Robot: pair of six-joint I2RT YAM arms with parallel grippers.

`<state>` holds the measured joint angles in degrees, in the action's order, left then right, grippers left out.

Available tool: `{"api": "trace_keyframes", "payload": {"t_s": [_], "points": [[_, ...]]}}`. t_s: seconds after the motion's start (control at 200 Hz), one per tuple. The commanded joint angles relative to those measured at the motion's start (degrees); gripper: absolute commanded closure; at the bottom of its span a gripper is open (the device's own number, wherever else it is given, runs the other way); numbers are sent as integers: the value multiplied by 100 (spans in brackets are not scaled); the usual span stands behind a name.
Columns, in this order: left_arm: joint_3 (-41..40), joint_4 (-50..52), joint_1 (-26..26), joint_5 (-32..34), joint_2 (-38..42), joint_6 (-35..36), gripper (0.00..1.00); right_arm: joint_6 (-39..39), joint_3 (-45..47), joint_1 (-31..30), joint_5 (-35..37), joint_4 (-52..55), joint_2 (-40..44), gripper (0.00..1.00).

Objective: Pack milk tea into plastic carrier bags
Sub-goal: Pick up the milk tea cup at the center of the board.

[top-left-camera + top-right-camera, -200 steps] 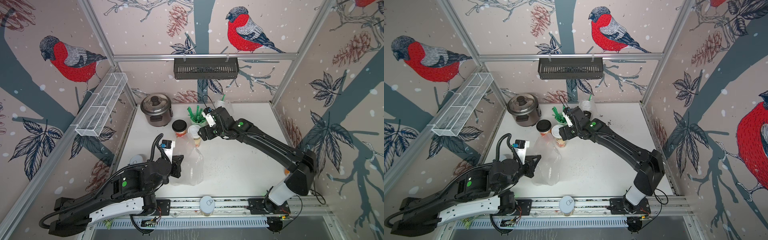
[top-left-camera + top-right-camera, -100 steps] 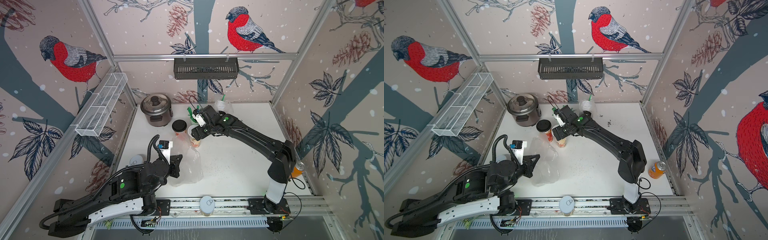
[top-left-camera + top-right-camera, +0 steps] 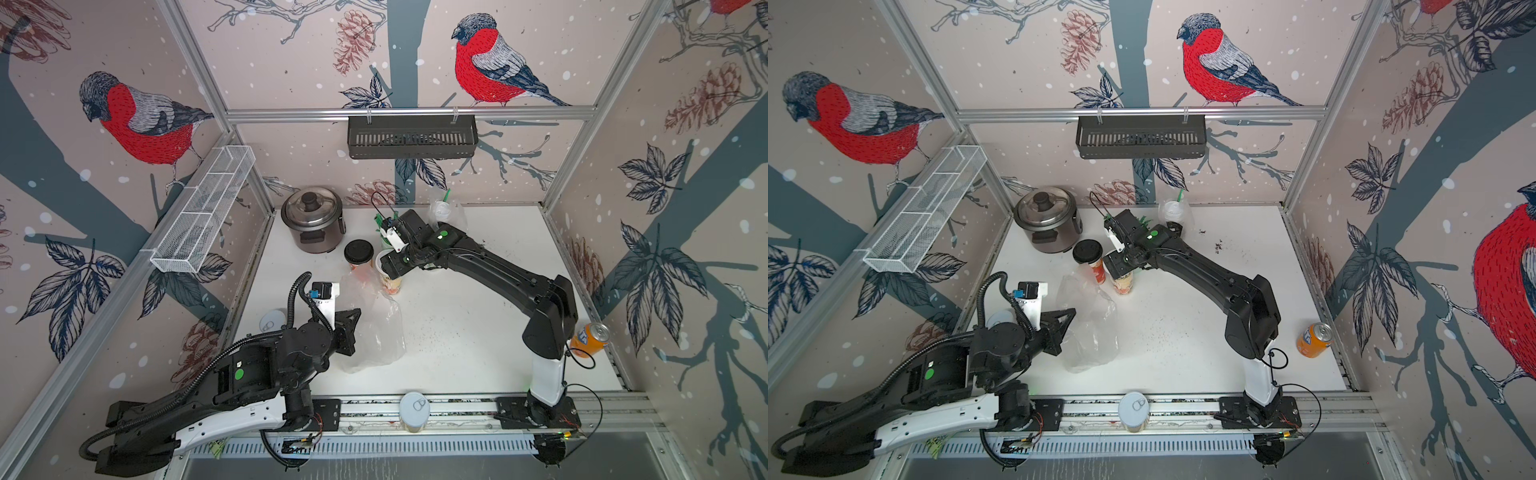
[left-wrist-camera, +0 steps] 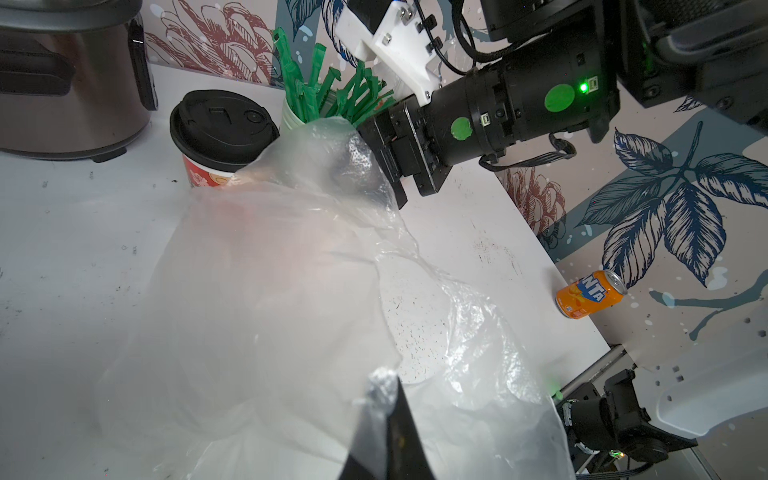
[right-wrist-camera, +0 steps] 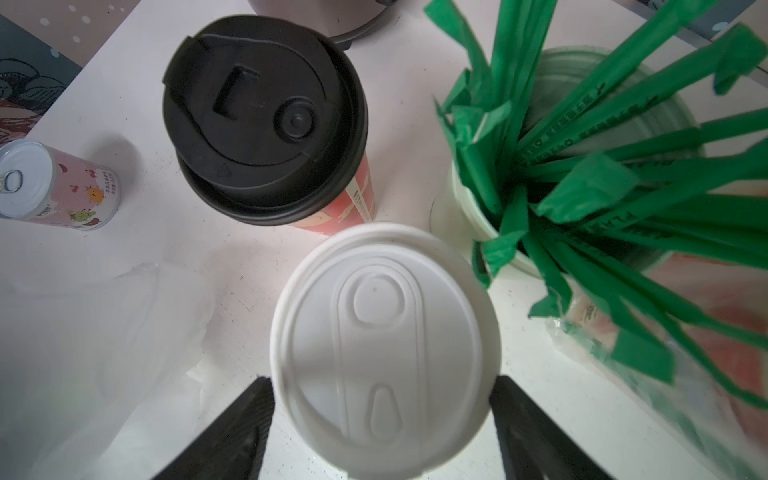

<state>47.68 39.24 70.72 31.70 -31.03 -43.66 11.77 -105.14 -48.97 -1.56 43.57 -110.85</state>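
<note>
**Left to right.** Your left gripper [image 4: 388, 415] is clamped shut on an edge of the clear bag [image 3: 374, 328], which hangs slack over the worktop [image 3: 457, 332]. The black-lidded cup [image 5: 262, 120] stands beside it. Your right gripper [image 5: 382, 415] is directly above the upright white-lidded cup [image 5: 384, 345], jaws wide and straddling it, with no grip seen. The cup of green straws [image 5: 465, 199] crowds the far side, so the free room is to the right.

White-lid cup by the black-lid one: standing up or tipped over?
Standing up: the right wrist view looks down on the cup, and both top views show its base on the table.
</note>
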Motion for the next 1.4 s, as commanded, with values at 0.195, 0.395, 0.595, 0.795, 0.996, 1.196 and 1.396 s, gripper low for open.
{"api": "trace_keyframes", "payload": {"t_s": [0.195,0.395,0.595,0.795,0.996,1.196,1.396], "points": [[-15,-22,-5,141,40,-127,100,-53,-76,-40,18,85,-167,16],[-23,-9,-5,143,70,-134,100,-97,-346,-151,351,206,-308,16],[-33,-4,-4,149,111,-143,100,-118,-540,-235,663,340,-434,16],[-57,2,-3,152,139,-161,100,-105,-627,-301,933,373,-425,14],[-71,-13,-5,144,141,-160,100,-133,-667,-349,970,345,-428,15],[-66,-5,-5,145,158,-154,100,-160,-708,-376,832,345,-521,23],[-91,-30,-5,143,163,-155,100,-156,-763,-382,779,388,-591,33]]}}
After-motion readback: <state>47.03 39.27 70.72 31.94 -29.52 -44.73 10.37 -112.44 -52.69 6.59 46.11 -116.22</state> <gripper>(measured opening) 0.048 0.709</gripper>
